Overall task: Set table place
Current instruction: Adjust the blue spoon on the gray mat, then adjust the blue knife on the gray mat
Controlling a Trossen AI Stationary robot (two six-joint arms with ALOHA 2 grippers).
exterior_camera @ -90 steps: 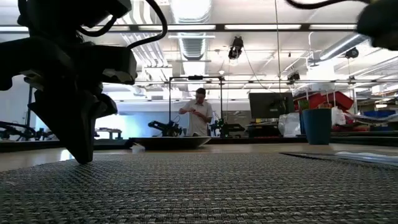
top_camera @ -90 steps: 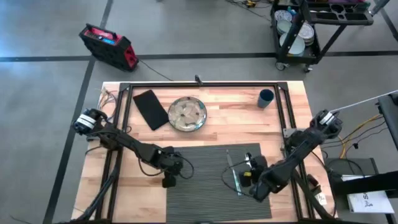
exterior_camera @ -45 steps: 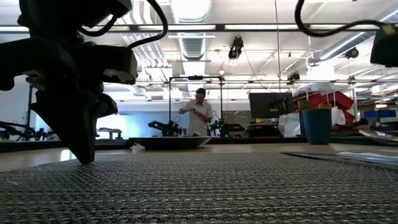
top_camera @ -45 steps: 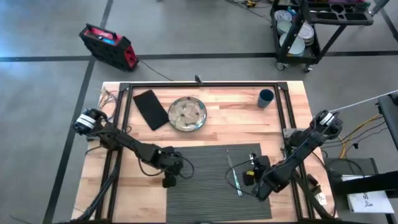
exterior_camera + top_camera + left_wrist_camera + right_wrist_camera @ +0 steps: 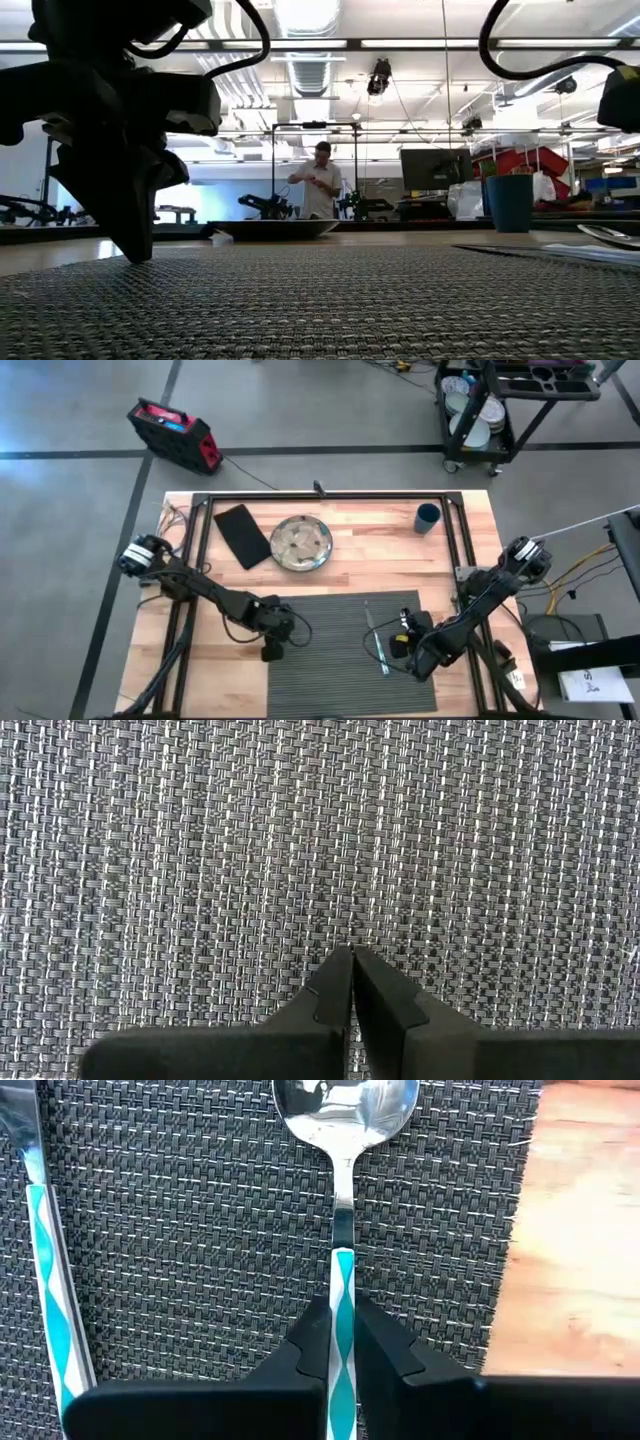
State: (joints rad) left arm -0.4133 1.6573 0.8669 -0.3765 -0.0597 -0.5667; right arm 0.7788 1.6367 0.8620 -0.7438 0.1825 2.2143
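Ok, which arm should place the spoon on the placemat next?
Right. The right gripper is already shut on the spoon handle, over the placemat beside another utensil. The left gripper is shut and empty at the mat's left edge.

The left gripper (image 5: 351,960) points down with fingers pressed together, while the right gripper (image 5: 342,1315) hovers low, its fingers (image 5: 310,1342) narrowly parted about a slim handle.
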